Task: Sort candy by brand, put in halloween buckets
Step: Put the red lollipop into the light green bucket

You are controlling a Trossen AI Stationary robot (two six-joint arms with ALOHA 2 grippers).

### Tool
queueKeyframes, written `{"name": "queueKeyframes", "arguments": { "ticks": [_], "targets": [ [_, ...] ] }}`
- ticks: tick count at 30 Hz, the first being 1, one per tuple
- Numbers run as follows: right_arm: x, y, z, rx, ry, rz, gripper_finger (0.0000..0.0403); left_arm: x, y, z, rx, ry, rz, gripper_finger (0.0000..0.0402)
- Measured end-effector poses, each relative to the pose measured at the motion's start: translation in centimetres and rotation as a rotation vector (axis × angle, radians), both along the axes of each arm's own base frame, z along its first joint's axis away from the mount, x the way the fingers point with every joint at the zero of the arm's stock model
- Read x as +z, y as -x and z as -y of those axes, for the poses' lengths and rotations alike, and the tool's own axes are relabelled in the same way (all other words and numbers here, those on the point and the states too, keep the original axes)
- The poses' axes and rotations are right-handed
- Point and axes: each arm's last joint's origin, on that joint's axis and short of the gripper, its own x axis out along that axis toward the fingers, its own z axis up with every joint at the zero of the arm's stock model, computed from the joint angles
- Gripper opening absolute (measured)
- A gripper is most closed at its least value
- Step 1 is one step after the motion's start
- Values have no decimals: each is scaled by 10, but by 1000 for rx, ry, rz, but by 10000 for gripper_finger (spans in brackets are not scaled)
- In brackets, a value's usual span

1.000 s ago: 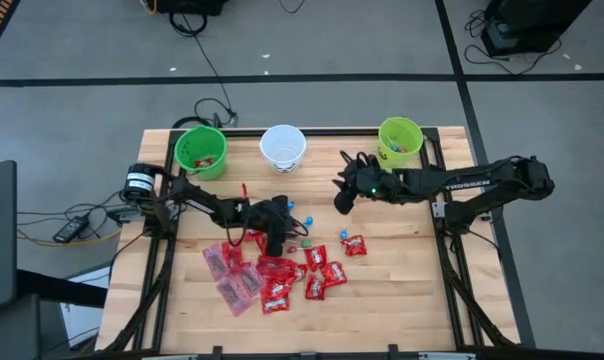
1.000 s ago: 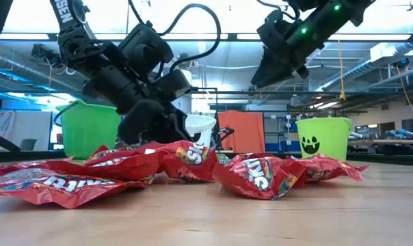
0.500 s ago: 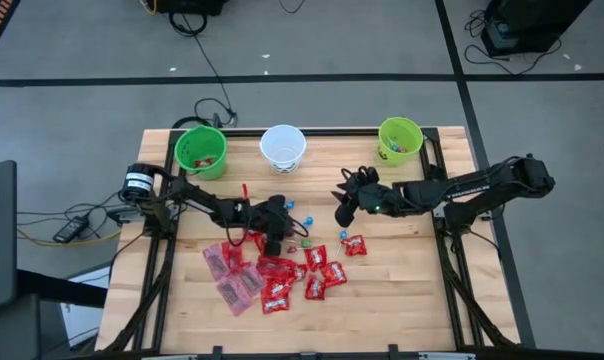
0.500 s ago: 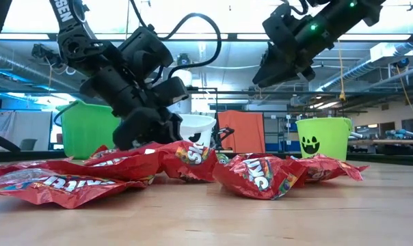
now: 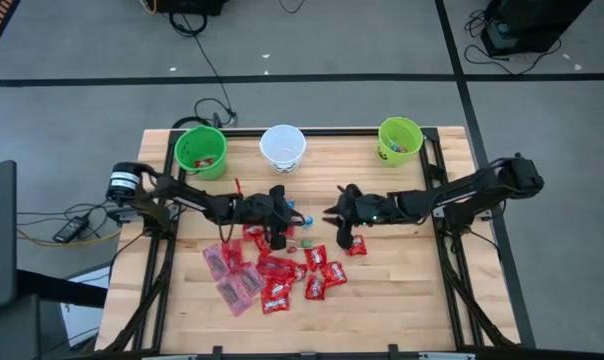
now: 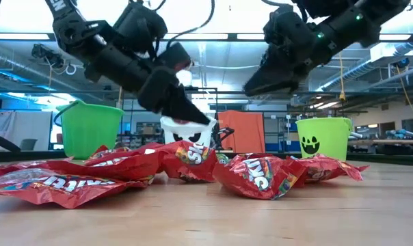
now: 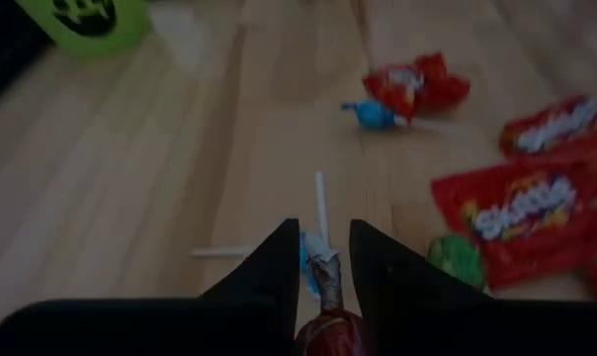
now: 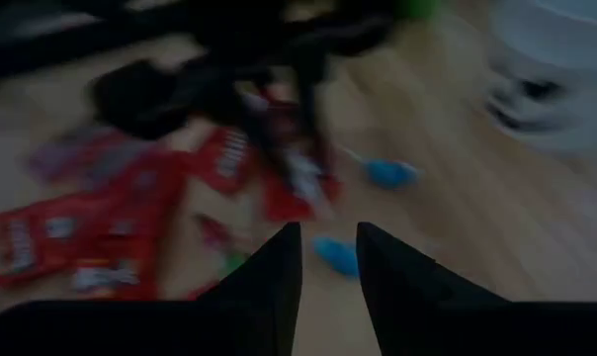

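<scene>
Red candy packets [image 5: 282, 275] and pinkish translucent packets [image 5: 232, 275] lie in a heap at mid-table, with tiny blue pieces [image 5: 304, 218] and a green piece [image 5: 304, 242] beside them. Three halloween buckets stand along the far edge: green [image 5: 201, 150], white [image 5: 283, 147] and green with a face [image 6: 323, 137]. My left gripper [image 7: 323, 232] hangs above the heap's far side, shut on a small red wrapped candy [image 7: 323, 331]. My right gripper [image 8: 328, 232] hovers open just right of it, above the blue pieces, holding nothing. My left gripper pinches the small red wrapped candy between its two fingers. The candy's crinkled wrapper end [image 7: 325, 275] sticks forward between the fingertips. The fingers slant down from the table's left side. The candy is lifted clear of the table.
A blue lollipop with a white stick [image 7: 320, 203] lies on the wood under my left gripper, another blue one [image 7: 370, 115] farther off. Bare wood lies between the heap and the buckets [image 5: 332, 165] and along the near edge.
My left gripper has risen out of the red packets and now hangs clear above them. My right gripper has come down and toward the table's near-left, closer to the heap, and has tipped more level.
</scene>
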Motion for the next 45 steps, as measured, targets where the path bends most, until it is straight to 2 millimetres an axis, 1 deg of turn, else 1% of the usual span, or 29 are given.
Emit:
{"name": "queueKeyframes", "arguments": {
  "ticks": [3,8,13,22,24,26,32,33,40,43,45],
  "targets": [
    [-7,-10,-4,57,23,50,116,9,1,3,-8,0,34,87],
    [-15,-20,-3,80,41,98,127,12,1,8,-30,-4,59,88],
    [-24,-24,2,88,24,76,135,13,0,10,-43,-20,73,89],
    [-34,-29,9,104,-9,77,133,15,-1,10,-45,-17,99,90],
    [-35,-30,10,93,-16,81,126,16,-1,10,-55,-10,103,90],
    [-35,-31,13,82,-22,86,109,16,-1,11,-59,-8,108,90],
    [-35,-31,15,99,-34,94,21,15,-1,10,-54,-11,98,91],
    [-34,-31,15,101,-35,96,14,15,-1,10,-54,-11,95,91],
    [-34,-31,15,103,-45,100,8,14,0,10,-41,7,83,92],
    [-34,-31,17,50,-62,100,7,14,0,9,-9,26,82,100],
    [-36,-30,21,-18,-58,87,7,13,0,8,28,24,74,111]
  ]
}}
